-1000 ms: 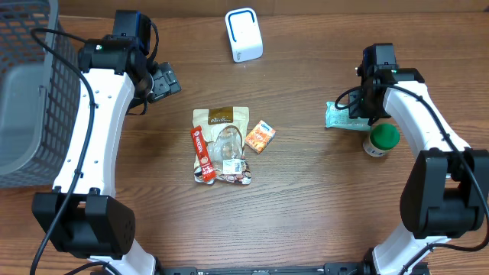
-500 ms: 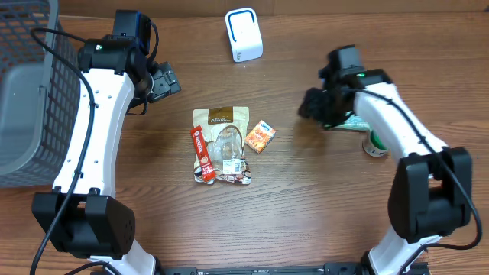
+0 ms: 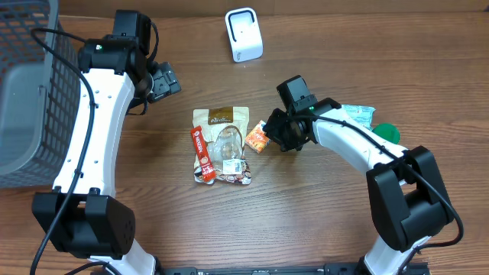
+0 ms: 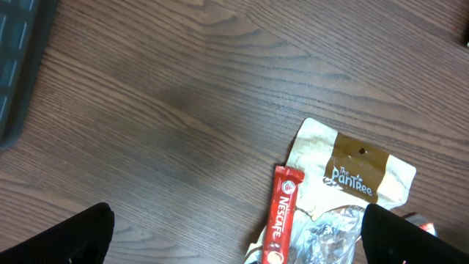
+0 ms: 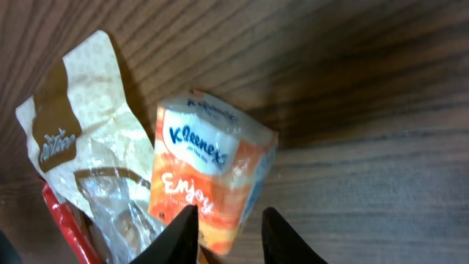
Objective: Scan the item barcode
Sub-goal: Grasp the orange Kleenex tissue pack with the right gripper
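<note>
- Tissue pack (image 5: pixel 209 180) not yet lifted; right jaws parted over it, no grip.
- Left jaws wide open, empty.
- Scanner (image 3: pixel 244 34) at the bench (image 3: pixel 321 214) far edge, unused.

Wooden table (image 3: pixel 306 214) bears snack pouch (image 3: pixel 221 118), tissue pack (image 3: pixel 258 137), scanner (image 3: pixel 244 34).

Bright even light, soft shadows

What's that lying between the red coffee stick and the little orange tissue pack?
A tan Pantree snack bag lies between the red Nescafe stick and the orange Kleenex pack, plainest in the overhead view.
</note>
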